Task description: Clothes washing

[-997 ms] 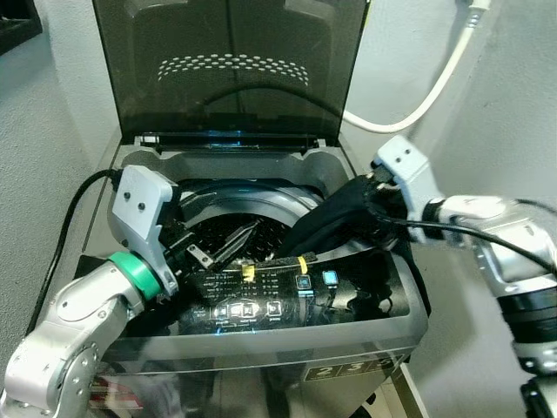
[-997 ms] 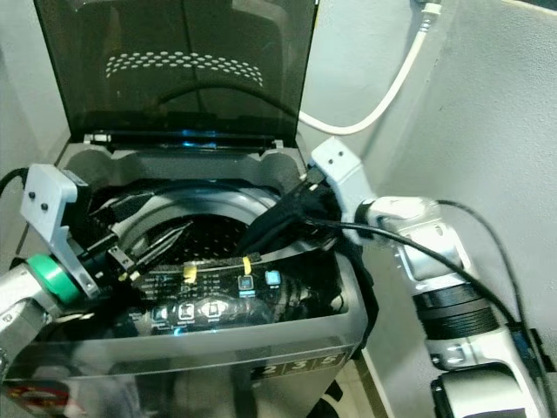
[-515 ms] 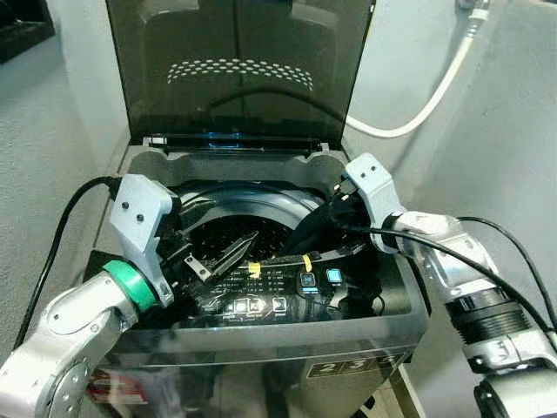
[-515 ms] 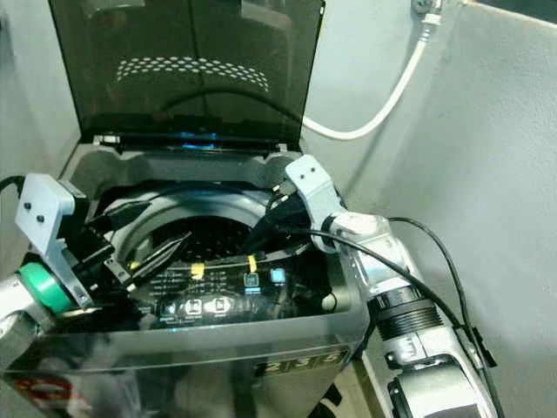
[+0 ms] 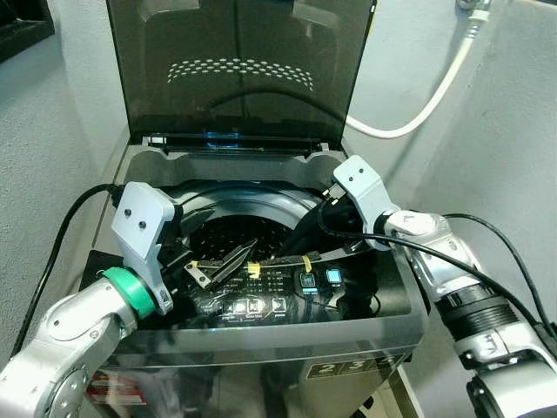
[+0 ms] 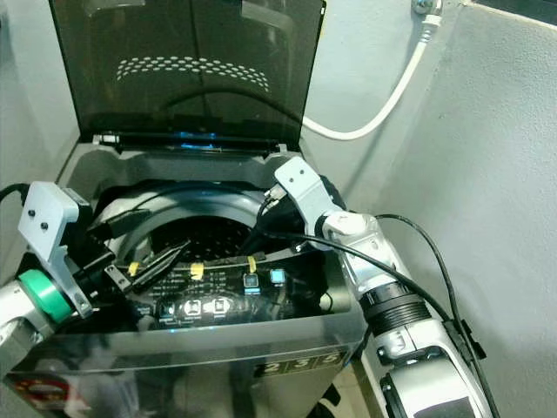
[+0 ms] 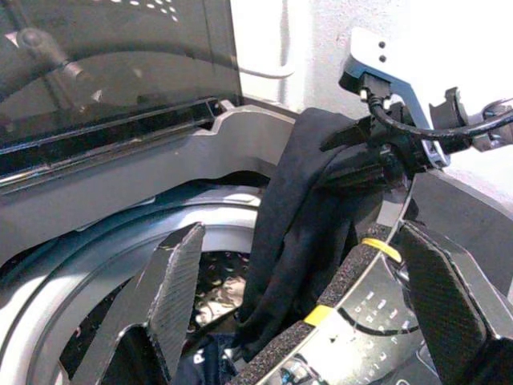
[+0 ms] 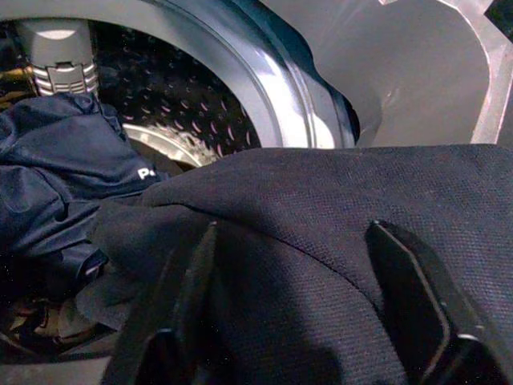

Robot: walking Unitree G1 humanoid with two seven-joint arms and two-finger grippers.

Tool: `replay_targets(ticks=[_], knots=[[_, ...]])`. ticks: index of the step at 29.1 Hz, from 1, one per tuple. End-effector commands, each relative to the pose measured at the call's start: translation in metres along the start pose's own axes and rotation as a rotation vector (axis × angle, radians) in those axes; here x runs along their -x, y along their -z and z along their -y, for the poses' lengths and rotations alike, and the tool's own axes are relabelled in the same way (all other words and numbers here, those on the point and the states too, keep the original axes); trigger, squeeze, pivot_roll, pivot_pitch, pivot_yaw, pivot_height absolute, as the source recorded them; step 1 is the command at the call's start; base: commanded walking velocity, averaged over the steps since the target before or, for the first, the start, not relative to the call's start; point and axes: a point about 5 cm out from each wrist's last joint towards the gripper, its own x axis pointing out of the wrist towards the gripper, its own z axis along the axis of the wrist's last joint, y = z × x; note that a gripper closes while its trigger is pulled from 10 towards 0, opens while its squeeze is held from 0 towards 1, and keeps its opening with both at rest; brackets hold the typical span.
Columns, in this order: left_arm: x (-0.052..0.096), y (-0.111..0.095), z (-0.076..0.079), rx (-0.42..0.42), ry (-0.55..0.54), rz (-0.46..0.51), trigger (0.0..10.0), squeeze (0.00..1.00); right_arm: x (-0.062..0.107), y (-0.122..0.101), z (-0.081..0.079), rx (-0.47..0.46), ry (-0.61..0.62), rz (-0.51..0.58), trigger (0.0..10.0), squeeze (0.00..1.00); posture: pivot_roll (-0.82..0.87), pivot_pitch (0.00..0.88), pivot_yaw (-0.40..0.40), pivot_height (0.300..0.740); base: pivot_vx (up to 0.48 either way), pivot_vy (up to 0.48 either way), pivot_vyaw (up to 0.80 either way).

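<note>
A grey top-loading washing machine (image 5: 261, 165) stands with its dark lid (image 5: 235, 70) raised. A black garment (image 5: 305, 237) hangs over the right side of the drum (image 5: 222, 231) opening and down into it. My right gripper (image 5: 329, 225) is at that rim. In the right wrist view its fingers (image 8: 188, 297) are spread, open, with the black cloth (image 8: 321, 200) lying across between them. Navy clothes (image 8: 48, 184) lie at the drum's bottom. My left gripper (image 5: 228, 261) hovers open over the front left of the opening, apart from the garment (image 7: 288, 208).
The lit control panel (image 5: 261, 294) runs along the machine's front edge. A white hose (image 5: 426, 96) curves along the wall at the back right. Grey walls close in on both sides. A black cable (image 5: 61, 235) trails from my left arm.
My right arm has shifted slightly inward and down at the drum rim, with the black garment still hanging into the opening. The left gripper has hardly moved.
</note>
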Motion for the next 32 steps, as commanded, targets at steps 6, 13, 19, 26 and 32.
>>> replay_targets(ticks=[6, 13, 19, 26, 32], knots=[[0.002, -0.001, 0.002, -0.022, 0.001, -0.008, 10.0, 0.0, -0.002, -0.01, 0.002, -0.027, -0.007, 0.049, 0.0, 0.0, 0.13, 0.059, -0.051, 0.74, 0.0, 0.0, 0.0], [0.003, -0.001, 0.002, -0.027, -0.003, -0.013, 10.0, 0.0, -0.005, -0.021, 0.001, -0.058, -0.025, 0.102, 0.0, 0.0, 0.14, 0.059, -0.05, 0.74, 0.0, 0.0, 0.0], [0.003, -0.001, 0.001, -0.034, -0.007, -0.017, 10.0, 0.0, -0.009, -0.028, -0.005, -0.068, -0.059, 0.132, 0.0, 0.0, 0.15, 0.06, -0.05, 0.74, 0.0, 0.0, 0.0], [0.004, -0.001, 0.001, -0.039, -0.012, -0.02, 10.0, 0.0, -0.005, -0.064, -0.025, -0.256, -0.243, 0.306, 0.0, 0.0, 0.15, 0.06, -0.05, 0.74, 0.0, 0.0, 0.0], [0.004, -0.003, 0.002, -0.039, -0.01, -0.013, 10.0, 0.0, 0.084, -0.189, -0.01, -0.78, -0.792, 1.056, 0.0, 0.0, 0.15, 0.065, -0.047, 0.74, 0.0, 0.0, 0.0]])
